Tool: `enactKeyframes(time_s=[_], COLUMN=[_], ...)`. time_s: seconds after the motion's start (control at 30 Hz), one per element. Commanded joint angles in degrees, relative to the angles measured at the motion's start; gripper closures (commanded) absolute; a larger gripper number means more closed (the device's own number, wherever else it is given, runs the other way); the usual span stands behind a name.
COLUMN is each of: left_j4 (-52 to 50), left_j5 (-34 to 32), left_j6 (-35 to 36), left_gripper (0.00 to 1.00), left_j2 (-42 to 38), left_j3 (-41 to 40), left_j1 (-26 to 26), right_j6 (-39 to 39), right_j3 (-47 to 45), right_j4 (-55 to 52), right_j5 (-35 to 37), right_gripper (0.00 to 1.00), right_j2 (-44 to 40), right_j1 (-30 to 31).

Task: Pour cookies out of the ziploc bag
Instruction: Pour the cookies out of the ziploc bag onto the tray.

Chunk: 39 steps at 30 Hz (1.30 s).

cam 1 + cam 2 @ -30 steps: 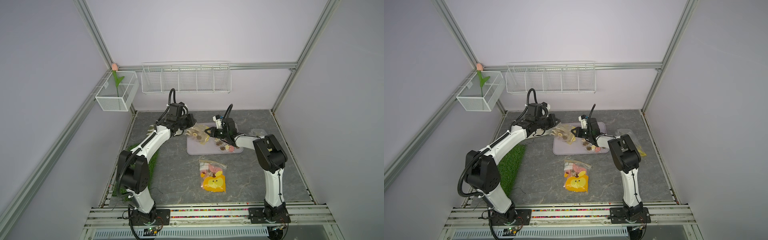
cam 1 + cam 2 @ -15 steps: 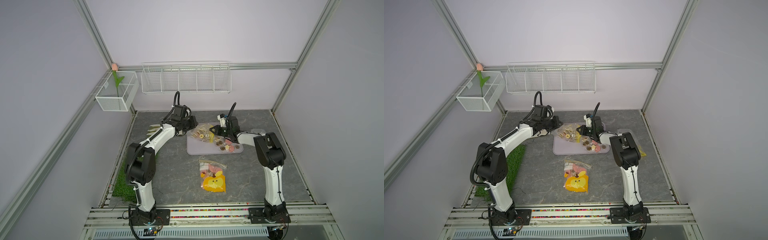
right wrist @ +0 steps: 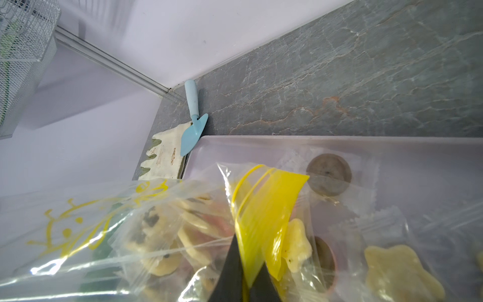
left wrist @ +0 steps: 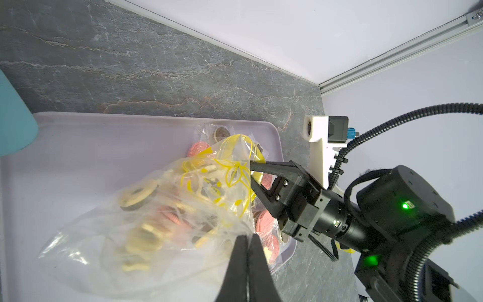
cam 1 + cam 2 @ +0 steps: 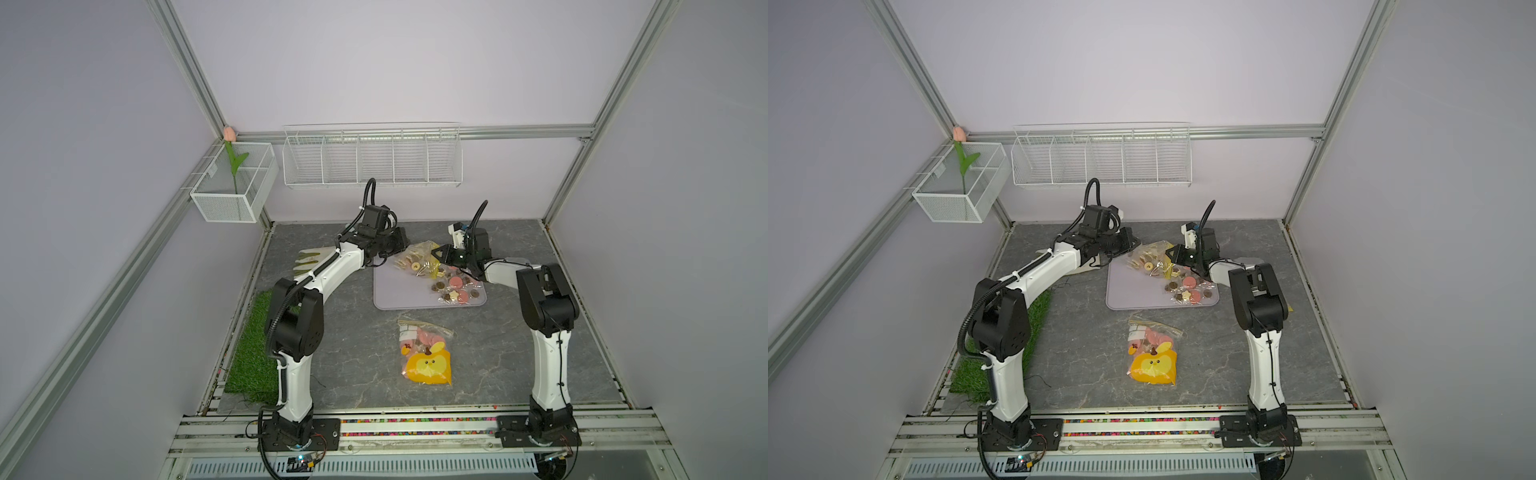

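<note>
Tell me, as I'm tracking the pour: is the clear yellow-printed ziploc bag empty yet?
No: the left wrist view shows cream and pink cookies inside the clear yellow-printed ziploc bag.

Cookies [image 5: 455,283] on tray [image 5: 397,291], beside ziploc bag [image 5: 415,258]

Left hand [image 4: 247,239], right hand [image 3: 243,252]: both closed.

Tray [image 5: 399,291] left half free — trowel [image 3: 194,133], glove [image 3: 164,154] seemingly crowd corner.
</note>
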Motion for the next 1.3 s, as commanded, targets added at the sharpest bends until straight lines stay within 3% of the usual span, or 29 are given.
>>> enactKeyframes(time_s=[0.0, 0.17, 0.57, 0.73, 0.97, 1.27], left_j4=[-0.3, -3.3, -13.2, -13.0, -15.4, -12.5], left_j5=[-0.6, -1.0, -4.9, -6.8, -7.5, -4.9], left_j6=[-0.3, 1.4, 5.4, 6.3, 7.1, 5.1], left_gripper=[1.0, 1.0, 1.0, 1.0, 1.0, 1.0], left_j2=[0.1, -1.0, -6.9, -9.3, -9.8, -8.7], left_j3=[3.2, 4.6, 6.0, 3.8, 4.0, 1.5], left_j1=[-0.2, -0.2, -0.1, -0.1, -0.1, -0.3], right_j6=[-1.9, -0.9, 5.6, 1.5, 3.3, 0.9], right_j3=[0.0, -1.8, -8.1, -7.9, -6.5, -7.7], right_j4=[-2.4, -1.7, 7.6, 3.2, 4.0, -0.1], right_j5=[3.0, 0.7, -13.3, -11.0, -10.8, -5.7], right_gripper=[0.93, 0.93, 0.93, 0.93, 0.93, 0.93], right_j2=[-0.7, -3.0, -7.4, -7.2, -4.7, -5.4], right_j1=[-1.4, -1.3, 2.2, 5.1, 7.1, 6.2])
